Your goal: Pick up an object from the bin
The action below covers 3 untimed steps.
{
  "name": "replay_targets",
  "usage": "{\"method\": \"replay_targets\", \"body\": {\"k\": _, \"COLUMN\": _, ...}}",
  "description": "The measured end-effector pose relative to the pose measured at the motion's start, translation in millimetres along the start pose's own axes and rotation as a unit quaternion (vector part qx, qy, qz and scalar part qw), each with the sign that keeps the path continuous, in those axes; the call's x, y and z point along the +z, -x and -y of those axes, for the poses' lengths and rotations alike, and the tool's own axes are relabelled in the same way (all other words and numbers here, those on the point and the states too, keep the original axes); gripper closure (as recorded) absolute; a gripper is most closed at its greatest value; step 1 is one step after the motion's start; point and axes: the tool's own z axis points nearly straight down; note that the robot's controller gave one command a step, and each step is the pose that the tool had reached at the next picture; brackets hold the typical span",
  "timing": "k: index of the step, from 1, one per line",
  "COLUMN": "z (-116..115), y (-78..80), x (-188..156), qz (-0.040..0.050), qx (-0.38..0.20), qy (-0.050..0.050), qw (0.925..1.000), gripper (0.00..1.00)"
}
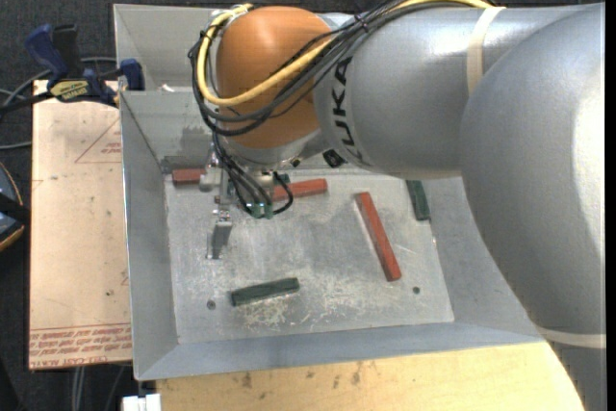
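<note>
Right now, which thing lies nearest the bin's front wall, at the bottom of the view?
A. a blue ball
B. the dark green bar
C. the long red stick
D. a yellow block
B: the green bar lies lowest on the bin floor, closer to the front wall than the red stick, which sits up and to its right.

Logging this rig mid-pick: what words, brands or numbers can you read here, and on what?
"KUKA": black letters on the arm, on its grey casing beside the orange cover.
Red stick, green stick, bin: no writing that I can make out.
</note>
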Motion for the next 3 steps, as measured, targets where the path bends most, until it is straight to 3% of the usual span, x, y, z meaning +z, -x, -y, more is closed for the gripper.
{"method": "replay_targets", "body": {"k": 1, "z": 1, "y": 2.0, "x": -5, "qz": 0.0039, "qx": 0.002, "qy": 0.001, "qw": 1.0000, "gripper": 0.00}}
{"method": "replay_targets", "body": {"k": 2, "z": 11, "y": -8.1, "x": 25, "qz": 0.0061, "qx": -0.047, "qy": 0.001, "qw": 0.9989, "gripper": 0.00}}
{"method": "replay_targets", "body": {"k": 3, "z": 37, "y": -34.9, "x": 104, "qz": 0.0101, "qx": -0.084, "qy": 0.006, "qw": 0.9964, "gripper": 1.00}}
